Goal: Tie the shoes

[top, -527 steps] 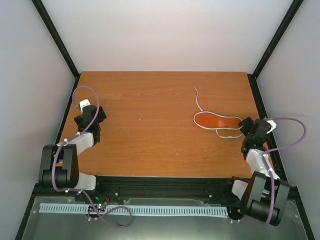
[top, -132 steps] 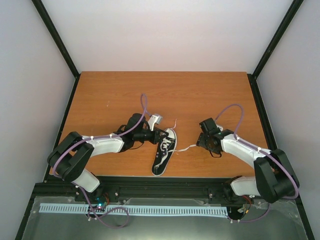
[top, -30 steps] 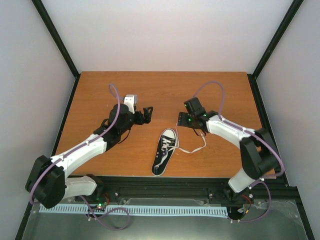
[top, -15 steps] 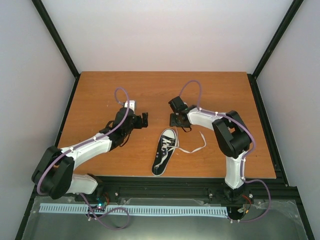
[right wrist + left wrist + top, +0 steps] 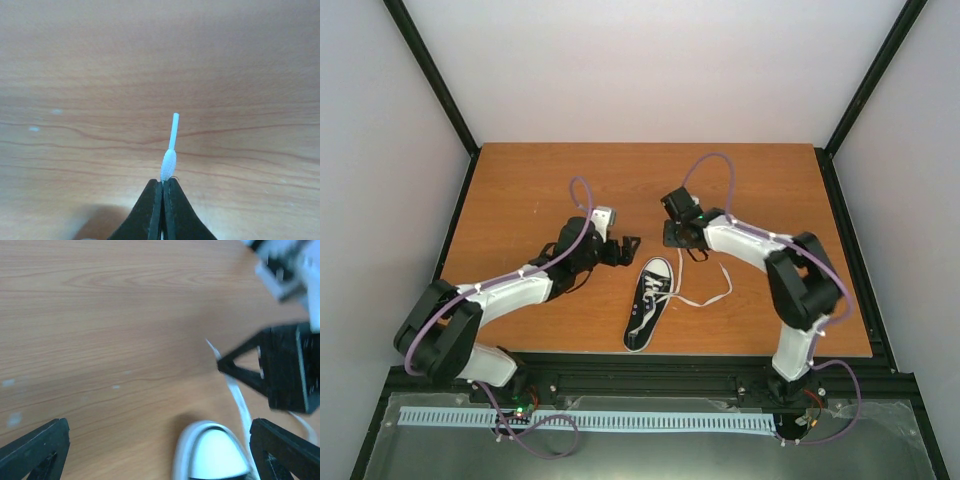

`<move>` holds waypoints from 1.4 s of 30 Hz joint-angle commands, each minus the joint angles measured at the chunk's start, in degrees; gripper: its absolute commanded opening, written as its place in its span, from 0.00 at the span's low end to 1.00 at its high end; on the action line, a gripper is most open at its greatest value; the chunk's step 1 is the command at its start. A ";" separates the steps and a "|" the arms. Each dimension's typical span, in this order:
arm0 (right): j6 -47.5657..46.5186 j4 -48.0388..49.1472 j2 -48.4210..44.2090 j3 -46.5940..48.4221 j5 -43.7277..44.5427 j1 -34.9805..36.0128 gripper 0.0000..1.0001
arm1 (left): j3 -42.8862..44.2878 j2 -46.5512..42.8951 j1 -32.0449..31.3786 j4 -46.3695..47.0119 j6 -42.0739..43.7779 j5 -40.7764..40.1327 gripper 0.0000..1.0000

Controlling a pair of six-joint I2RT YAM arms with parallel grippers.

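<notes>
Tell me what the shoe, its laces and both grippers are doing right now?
shoe: upright on its sole, untied.
right gripper: shut on the lace end.
lace end: pinched, tip poking out.
other lace: lying loose on the table.
left gripper: open, holding nothing, near the shoe's toe.

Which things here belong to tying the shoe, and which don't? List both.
Job: black canvas sneaker with white toe cap; its long white lace, tip pinched in right fingers; open left fingers.
Other: brown wooden tabletop; purple arm cables.
</notes>
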 commanded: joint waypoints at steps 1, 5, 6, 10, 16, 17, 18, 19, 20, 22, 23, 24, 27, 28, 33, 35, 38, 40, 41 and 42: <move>0.49 1.94 -13.64 -1.24 3.79 0.46 0.03 | 2.02 1.89 -3.35 8.24 1.98 16.09 0.99; 0.89 2.44 -21.04 -2.29 2.42 0.44 0.03 | 3.96 6.14 -6.62 12.27 1.24 24.65 0.98; 1.27 2.53 -22.28 -2.62 2.02 0.39 0.03 | 4.23 7.10 -7.15 13.64 0.55 26.29 0.98; 2.58 3.18 -26.31 -4.16 0.33 0.43 0.03 | 5.99 10.51 -9.01 14.79 -0.20 28.68 0.96; 3.31 3.93 -28.54 -5.50 -1.41 0.40 0.03 | 8.46 14.24 -9.53 13.63 -1.07 26.52 0.84; 3.34 4.03 -28.70 -5.57 -1.48 0.45 0.03 | 8.88 14.52 -9.53 13.44 -1.36 26.30 0.78; 3.43 4.05 -28.78 -5.65 -1.67 0.39 0.03 | 9.23 14.84 -9.53 13.36 -1.61 26.32 0.74; 3.47 4.05 -28.80 -5.65 -1.77 0.44 0.03 | 9.64 15.25 -9.55 13.37 -1.80 26.55 0.71; 3.53 4.17 -28.93 -5.65 -2.11 0.42 0.03 | 10.00 15.68 -9.53 13.33 -2.02 26.75 0.70; 3.76 4.49 -29.33 -5.81 -2.79 0.45 0.03 | 10.51 16.90 -9.53 13.24 -2.48 26.82 0.69; 3.86 4.69 -29.60 -5.83 -3.04 0.46 0.03 | 10.68 17.33 -9.53 13.21 -2.62 26.82 0.68; 3.85 4.81 -29.92 -5.84 -3.12 0.41 0.03 | 10.87 17.71 -9.53 13.09 -2.73 26.87 0.66; 3.84 4.84 -30.96 -5.83 -2.52 0.46 0.03 | 11.22 18.48 -9.53 12.93 -2.77 27.45 0.61; 3.82 4.70 -31.23 -5.77 -2.18 0.44 0.03 | 11.28 18.64 -9.53 12.87 -2.85 27.64 0.59; 4.13 4.37 -32.24 -5.74 -1.62 0.42 0.03 | 10.96 18.79 -9.53 13.07 -2.98 27.96 0.39; 4.15 4.19 -32.25 -5.81 -1.17 0.43 0.03 | 10.91 18.81 -9.53 13.19 -3.13 28.17 0.27; 4.02 3.92 -32.07 -6.00 -0.11 0.38 0.03 | 10.93 18.45 -9.53 13.13 -3.65 28.64 0.09; 4.09 3.26 -31.65 -6.24 1.05 0.37 0.03 | 10.51 17.73 -9.53 12.39 -3.96 28.04 0.01; 3.97 3.06 -31.43 -6.47 1.66 0.29 0.03 | 10.17 17.03 -9.53 11.94 -4.03 27.56 0.01; 3.84 2.77 -31.23 -6.75 2.31 0.16 0.03 | 9.77 16.22 -9.53 11.12 -4.04 27.02 0.01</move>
